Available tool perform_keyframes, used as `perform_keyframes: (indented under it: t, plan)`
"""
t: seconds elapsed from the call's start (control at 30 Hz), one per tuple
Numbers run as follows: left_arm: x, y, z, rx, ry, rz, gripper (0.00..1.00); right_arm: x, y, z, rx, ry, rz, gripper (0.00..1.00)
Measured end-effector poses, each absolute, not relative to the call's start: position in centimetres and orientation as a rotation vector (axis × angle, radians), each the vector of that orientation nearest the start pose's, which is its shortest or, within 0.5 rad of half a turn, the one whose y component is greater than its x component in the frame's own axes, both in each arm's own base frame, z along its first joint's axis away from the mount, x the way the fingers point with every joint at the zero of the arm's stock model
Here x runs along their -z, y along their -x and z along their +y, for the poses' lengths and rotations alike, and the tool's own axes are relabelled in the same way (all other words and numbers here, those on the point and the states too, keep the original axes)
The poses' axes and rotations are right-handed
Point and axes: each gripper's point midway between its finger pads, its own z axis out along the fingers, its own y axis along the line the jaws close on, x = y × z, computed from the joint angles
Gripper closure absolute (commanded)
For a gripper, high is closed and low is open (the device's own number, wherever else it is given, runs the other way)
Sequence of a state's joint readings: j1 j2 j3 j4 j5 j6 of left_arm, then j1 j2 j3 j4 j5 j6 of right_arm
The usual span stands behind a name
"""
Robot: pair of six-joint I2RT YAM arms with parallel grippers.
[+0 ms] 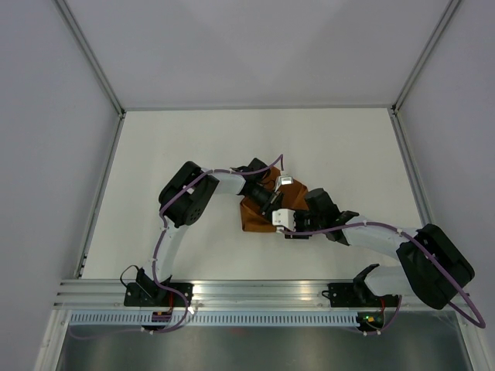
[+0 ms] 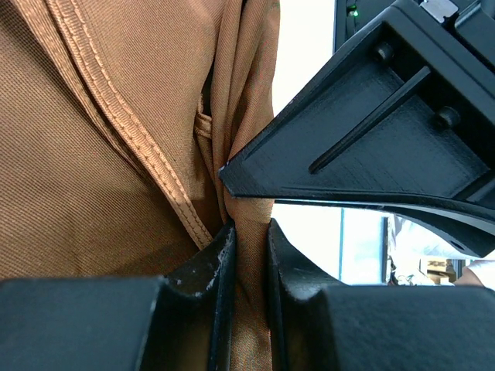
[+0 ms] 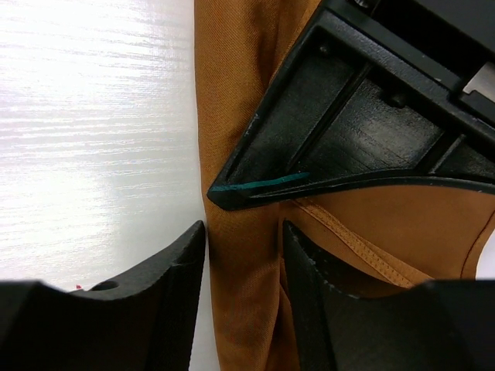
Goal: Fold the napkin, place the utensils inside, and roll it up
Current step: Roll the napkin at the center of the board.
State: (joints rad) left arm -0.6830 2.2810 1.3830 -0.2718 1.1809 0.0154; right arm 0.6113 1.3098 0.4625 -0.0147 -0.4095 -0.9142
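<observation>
**Top external view.** The white surface (image 1: 193,139) carries the rust-orange satin cloth napkin (image 1: 251,218), which lies bunched and folded near the centre, slightly right of the middle. The left end effector (image 1: 269,202) reaches in from the left and sits over the napkin. The right end effector (image 1: 288,224) reaches in from the right and meets the cloth at its front edge. The two end effectors are close together above the cloth, and their fingertips are too small to resolve here.

**Left wrist view.** The left end effector (image 2: 247,241) is at a narrow setting. A vertical fold of the napkin (image 2: 100,154) is pinched between its two black fingers. A stitched hem runs diagonally across the cloth on the left. A black finger of the right end effector (image 2: 249,175) points in from the right, its tip touching the same fold just beyond the pinch.

**Right wrist view.** The right end effector (image 3: 244,241) is at a medium setting. Its jaws stand apart, one on each side of a ridge of the napkin (image 3: 232,77). The left end effector (image 3: 232,190) enters from the upper right, its tip resting on the cloth. The bare surface (image 3: 93,116) lies to the left of the ridge.
</observation>
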Motion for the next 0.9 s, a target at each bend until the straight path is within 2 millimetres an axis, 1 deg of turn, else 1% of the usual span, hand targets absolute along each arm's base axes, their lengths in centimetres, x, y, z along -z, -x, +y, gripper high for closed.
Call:
perform_keyframes:
  t: [0.07,0.13,0.17,0.2,0.27,0.3,0.37,0.47,0.5,0.6,0.73,0.8,0.9]
  plan:
    - [-1.3,-21.4,-38.3,1.818,-1.217,2.324,0.98,-1.9,-22.3,20.5,-0.354,1.765,1.584,0.51]
    - [-1.3,-21.3,-38.3,1.819,-1.216,2.329,0.98,-1.9,-22.3,20.5,-0.355,1.767,1.585,0.55]
    - [-1.3,-21.3,-38.3,1.819,-1.215,2.329,0.97,-1.9,-22.2,20.5,-0.357,1.77,1.585,0.57]
    - [-1.3,-21.3,-38.3,1.819,-1.216,2.329,0.97,-1.8,-22.2,20.4,-0.357,1.771,1.586,0.62]
    - [-1.3,-21.3,-38.2,1.819,-1.215,2.332,0.96,-1.8,-22.2,20.4,-0.355,1.775,1.585,0.67]
    - [-1.4,-21.3,-38.2,1.819,-1.214,2.333,0.94,-1.8,-22.2,20.4,-0.355,1.777,1.584,0.7]
    - [-1.4,-21.3,-38.2,1.814,-1.214,2.336,0.91,-1.8,-22.3,20.5,-0.358,1.781,1.588,0.79]
    - [-1.4,-21.3,-38.2,1.793,-1.217,2.338,0.82,-1.8,-22.3,20.5,-0.364,1.79,1.597,0.86]
    - [-1.4,-21.3,-38.2,1.784,-1.22,2.337,0.75,-1.8,-22.3,20.5,-0.365,1.794,1.601,0.86]
    - [-1.5,-21.4,-38.2,1.734,-1.23,2.328,0.68,-1.8,-22.3,20.6,-0.376,1.805,1.613,0.89]
    - [-1.8,-21.8,-38.1,1.629,-1.241,2.32,0.65,-1.6,-22.1,20.7,-0.402,1.82,1.637,0.92]
    - [-1.9,-22.4,-38.2,1.572,-1.238,2.313,0.62,-1.6,-22.1,20.7,-0.407,1.822,1.65,0.93]
    - [-2.2,-23.6,-38.4,1.483,-1.216,2.304,0.61,-1.6,-22.2,20.7,-0.414,1.82,1.665,0.94]
